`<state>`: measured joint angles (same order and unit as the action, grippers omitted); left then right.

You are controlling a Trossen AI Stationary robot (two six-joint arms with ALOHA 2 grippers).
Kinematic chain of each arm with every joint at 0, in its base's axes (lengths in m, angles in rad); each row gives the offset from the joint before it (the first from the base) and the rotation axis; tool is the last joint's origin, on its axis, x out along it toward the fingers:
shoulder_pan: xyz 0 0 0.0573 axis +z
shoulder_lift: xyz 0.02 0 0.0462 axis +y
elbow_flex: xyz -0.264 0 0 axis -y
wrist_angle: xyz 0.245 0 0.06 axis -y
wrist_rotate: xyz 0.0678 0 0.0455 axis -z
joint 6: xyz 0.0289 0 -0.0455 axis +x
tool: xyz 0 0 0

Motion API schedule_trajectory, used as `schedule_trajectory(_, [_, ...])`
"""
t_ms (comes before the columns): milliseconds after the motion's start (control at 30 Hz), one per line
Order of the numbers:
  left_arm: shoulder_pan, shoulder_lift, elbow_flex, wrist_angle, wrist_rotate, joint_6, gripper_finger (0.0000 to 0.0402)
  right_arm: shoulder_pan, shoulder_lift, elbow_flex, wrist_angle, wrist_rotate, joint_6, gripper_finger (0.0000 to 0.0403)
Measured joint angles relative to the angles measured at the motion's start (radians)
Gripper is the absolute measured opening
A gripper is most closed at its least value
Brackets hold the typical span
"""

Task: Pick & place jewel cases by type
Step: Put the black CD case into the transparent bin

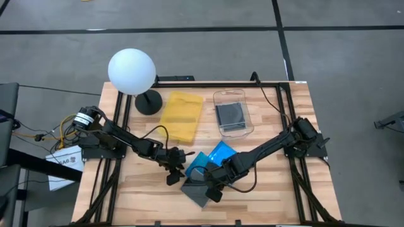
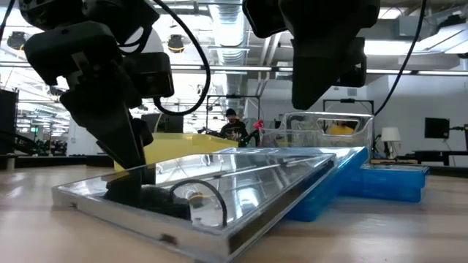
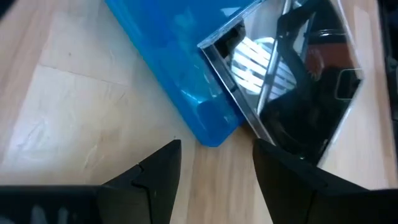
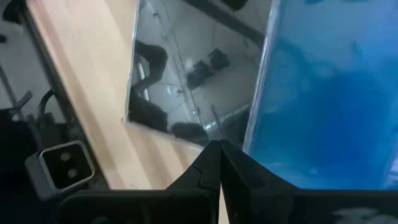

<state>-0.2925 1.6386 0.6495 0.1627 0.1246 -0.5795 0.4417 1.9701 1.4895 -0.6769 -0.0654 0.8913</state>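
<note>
Both arms are crowded over the pile of jewel cases at the near middle of the surface (image 1: 265,195). A clear/grey jewel case (image 1: 197,190) leans tilted on the blue jewel cases (image 1: 214,156), so one edge sits propped up, probably easier to grab. The left pincer (image 1: 173,169) hangs released just left of it, fingers spread. The right pincer (image 1: 213,188) is clenched on nothing, right over the pile. Another grey case sits sorted in the clear container (image 1: 232,112), just right of the yellow tray (image 1: 181,116).
</note>
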Motion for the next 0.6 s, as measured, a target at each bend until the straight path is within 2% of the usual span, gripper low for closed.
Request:
schedule_trajectory(367, [0.004,-0.001,0.000,0.013,0.033,-0.030,0.0192,0.044,0.000,0.000,0.003,-0.047,0.042,0.0000])
schedule_trajectory(600, [0.001,-0.001,0.000,0.015,0.166,-0.107,0.0192,0.054,-0.001,0.000,0.019,-0.085,0.058,0.0000])
